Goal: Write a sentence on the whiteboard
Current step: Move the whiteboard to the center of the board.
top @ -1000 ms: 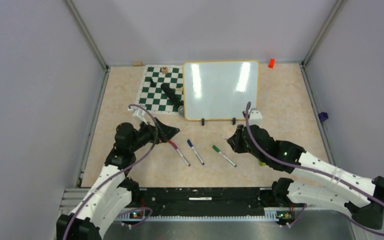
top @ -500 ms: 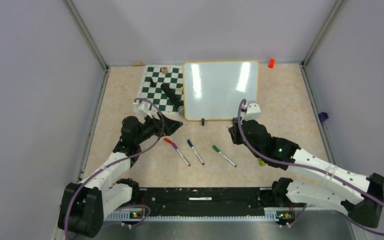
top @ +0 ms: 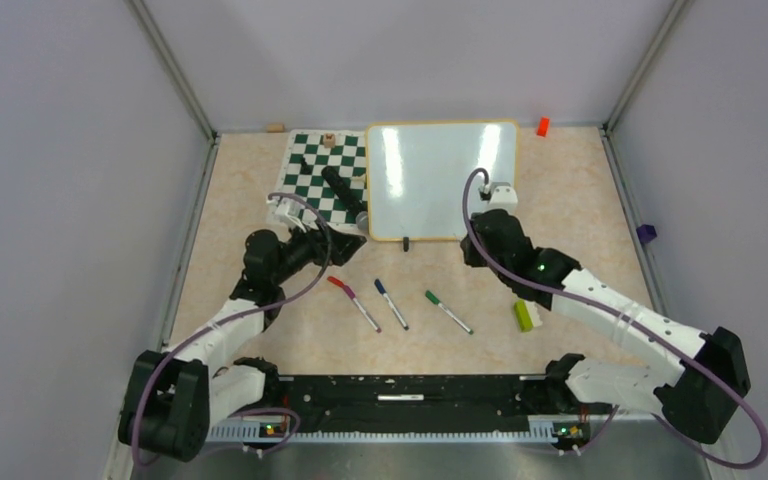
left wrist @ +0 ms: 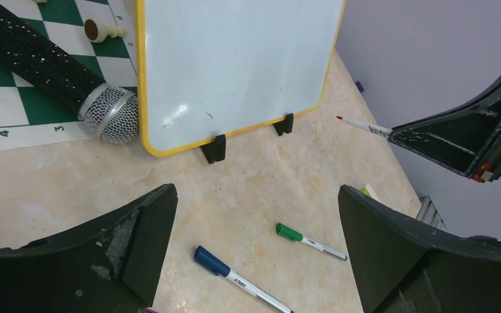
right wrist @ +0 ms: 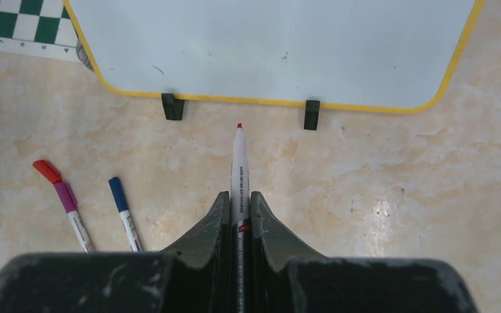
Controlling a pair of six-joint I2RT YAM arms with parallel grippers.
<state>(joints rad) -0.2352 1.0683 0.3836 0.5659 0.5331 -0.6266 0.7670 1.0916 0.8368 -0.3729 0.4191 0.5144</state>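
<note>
Obs. from above the rig and from its wrists.

Glossy white rectangular whiteboard w/ rounded yellow rim (top: pixel 440 190) lies flat at far-centre of the beige marbled surface (top: pixel 580 230). Its left edge meets the green-and-white chessboard mat (top: pixel 305 185). Board face is blank: a few faint specks, no red words. The sentence isn't begun.

Right end effector (right wrist: pixel 238 199): pressed together, pinching a white-barrelled marker w/ bare red tip (right wrist: pixel 239 160). The tip points at the board's near edge, between the two small black clips (right wrist: pixel 172 105), short of the rim. In the left wrist view the tip looks clear of the surface.

Left end effector (left wrist: pixel 254 195): spread wide, holding nothing, raised near the board's near-left corner. A black mic w/ silver mesh head (left wrist: pixel 107 114) lies on the mat, head just beside the rim.

Loose betw. the arms: red-capped pink marker (top: pixel 353 300), blue-capped marker (top: pixel 391 303), green-capped marker (top: pixel 447 311). A yellow-green block (top: pixel 524 315) sits by the right arm.

Step (my read): approach. Pen is gripped w/ nib bare and aimed at the board. Progress is early, nothing written.

Next move needs:
- Carry the tip fwd over rim and clips w/o snagging.
- Start high on the face, leaving room for several lines.
- Set the nib down w/ light pressure.

The board looks slick and unfixed, so it prob. slides if pushed. The left arm is placed to steady that corner.
</note>
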